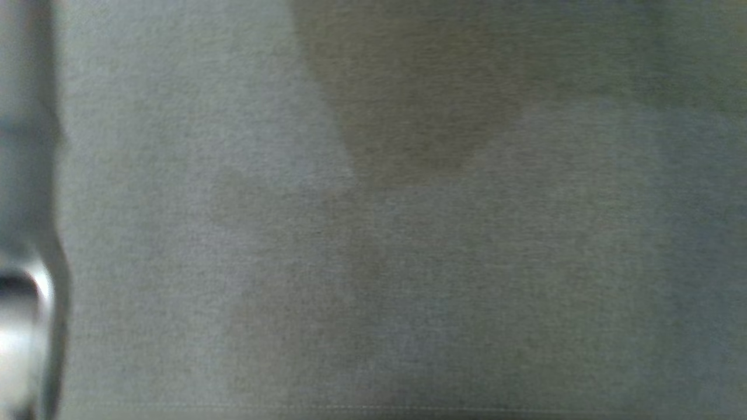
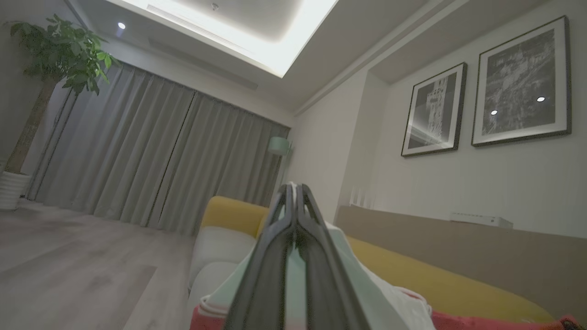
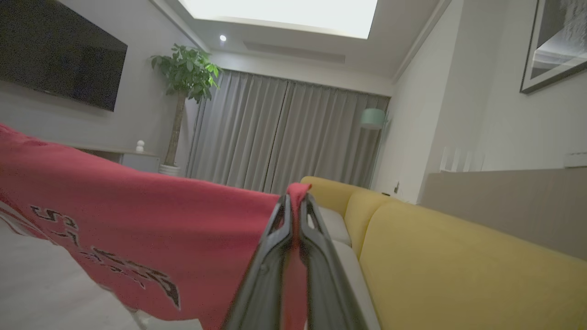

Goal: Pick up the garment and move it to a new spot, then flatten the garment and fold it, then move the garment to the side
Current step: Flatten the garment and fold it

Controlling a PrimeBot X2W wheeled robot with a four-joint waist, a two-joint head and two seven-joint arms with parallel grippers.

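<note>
The garment (image 3: 137, 229) is red with black, white-outlined lettering. In the right wrist view it hangs stretched out to the left of my right gripper (image 3: 296, 198). That gripper is shut on the garment's edge, and a red tuft pokes out past the tips. In the left wrist view my left gripper (image 2: 293, 187) is shut on pale white cloth of the garment (image 2: 390, 298). This cloth shows between and beside the fingers, with a red part below it. Both grippers are raised and point into the room.
A yellow sofa (image 3: 435, 256) with pale seat cushions runs along the right wall. Grey curtains (image 2: 137, 160), a potted plant (image 3: 183, 73), a wall television (image 3: 59, 50) and framed pictures (image 2: 523, 82) surround the room. The head view is a blurred close-up of grey fabric (image 1: 373, 233).
</note>
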